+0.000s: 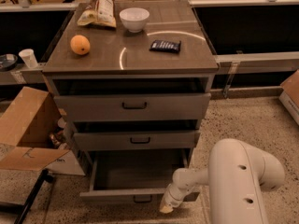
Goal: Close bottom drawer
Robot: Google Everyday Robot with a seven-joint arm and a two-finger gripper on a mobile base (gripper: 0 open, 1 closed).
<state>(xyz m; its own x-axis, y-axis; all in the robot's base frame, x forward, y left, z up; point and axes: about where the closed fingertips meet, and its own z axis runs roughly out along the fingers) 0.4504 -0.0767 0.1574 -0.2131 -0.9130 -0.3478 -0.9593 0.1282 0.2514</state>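
Three drawers here; the bottom drawer (112,196), lowest, stands pulled well out. One tool (167,205) sits at its front's right end; open or closed, I cannot tell. The bench (140,59) holds one orange (80,45) and one bowl (134,18).

Bottom drawer (138,174) is open, pulled well out of the cabinet (131,55) toward the camera, lowest of three. It's a grey-brown, wide, shallow box with a flat front panel. A small dark bar handle (142,199) sits at the middle of that panel. From above I see its dark inner floor and low side walls. Its front stands well forward of the middle drawer (135,140) above it, and it looks level. My gripper (167,208) is low at the drawer's front, just right of the handle, against or just beside the front panel; can't tell if it touches.
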